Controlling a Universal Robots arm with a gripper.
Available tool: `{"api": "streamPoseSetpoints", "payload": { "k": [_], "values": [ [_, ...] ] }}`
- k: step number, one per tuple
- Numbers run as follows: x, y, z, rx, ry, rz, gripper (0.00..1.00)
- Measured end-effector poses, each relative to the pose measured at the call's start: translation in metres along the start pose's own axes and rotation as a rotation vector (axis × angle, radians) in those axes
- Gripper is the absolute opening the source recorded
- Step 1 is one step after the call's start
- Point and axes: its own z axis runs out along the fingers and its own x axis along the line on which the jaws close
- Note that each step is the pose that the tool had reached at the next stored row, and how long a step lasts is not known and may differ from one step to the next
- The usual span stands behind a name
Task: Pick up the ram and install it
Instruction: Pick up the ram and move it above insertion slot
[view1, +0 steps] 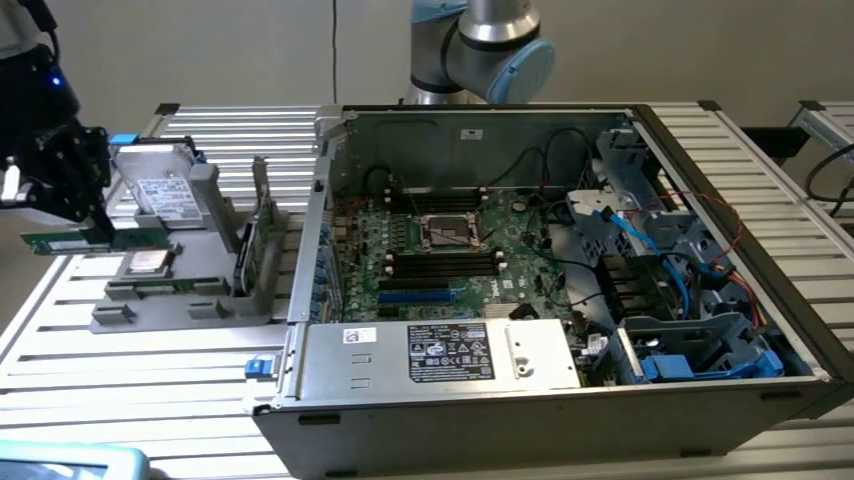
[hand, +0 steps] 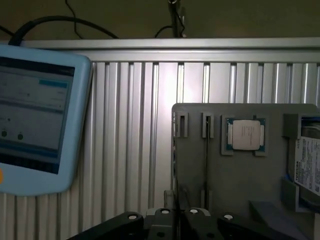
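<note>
Showing TOSHIBA on hard-drive label (hand: 307, 167); case sticker (view1: 450, 352) text illegible. Closed jaws of gripper (view1: 94, 238) hold ram (view1: 47, 241): long, thin green stick, level above grey tray (view1: 160, 300), at 9 o'clock from open computer case (view1: 534, 430).

Spans the scene as a desk (view1: 134, 380) of pale, ribbed metal slats with dark grooves between them. Carries an open computer case (view1: 534, 425) lying on its side across the middle and the exterior view's right, and just beside it, toward the exterior view's left, a flat grey holder tray (view1: 140, 315) resting on the slats. Shows also a screen device (view1: 60, 462) in a light-blue frame at the near corner on the exterior view's left, apart from the tray.
</note>
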Motion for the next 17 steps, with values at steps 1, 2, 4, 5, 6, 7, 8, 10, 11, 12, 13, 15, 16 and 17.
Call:
{"api": "streamPoseSetpoints", "payload": {
  "k": [1, 2, 4, 5, 6, 7, 8, 10, 11, 12, 13, 15, 16, 17],
  "values": [
    [0.001, -0.0001, -0.0013, -0.0002, 0.0044, 0.000, 0.13],
    [0.001, -0.0001, -0.0031, -0.0004, 0.0079, 0.000, 0.13],
    [0.002, -0.0004, -0.0096, -0.0001, 0.0120, 0.000, 0.13],
    [0.003, -0.0006, -0.0136, -0.0002, 0.0126, 0.000, 0.13],
    [0.003, -0.0008, -0.0180, -0.0004, 0.0129, 0.000, 0.13],
    [0.004, -0.0010, -0.0223, -0.0003, 0.0129, 0.000, 0.13],
    [0.004, -0.0013, -0.0269, -0.0002, 0.0129, 0.000, 0.13],
    [0.005, -0.0028, -0.0358, -0.0003, 0.0130, 0.000, 0.13],
    [0.006, -0.0038, -0.0406, -0.0003, 0.0130, 0.001, 0.13],
    [0.007, -0.0046, -0.0451, -0.0005, 0.0130, 0.001, 0.13],
    [0.007, -0.0055, -0.0497, -0.0006, 0.0130, 0.002, 0.13],
    [0.008, -0.0072, -0.0586, -0.0007, 0.0131, 0.003, 0.13],
    [0.008, -0.0076, -0.0615, -0.0008, 0.0132, 0.004, 0.13],
    [0.008, -0.0079, -0.0619, -0.0009, 0.0132, 0.005, 0.13]
  ]
}}
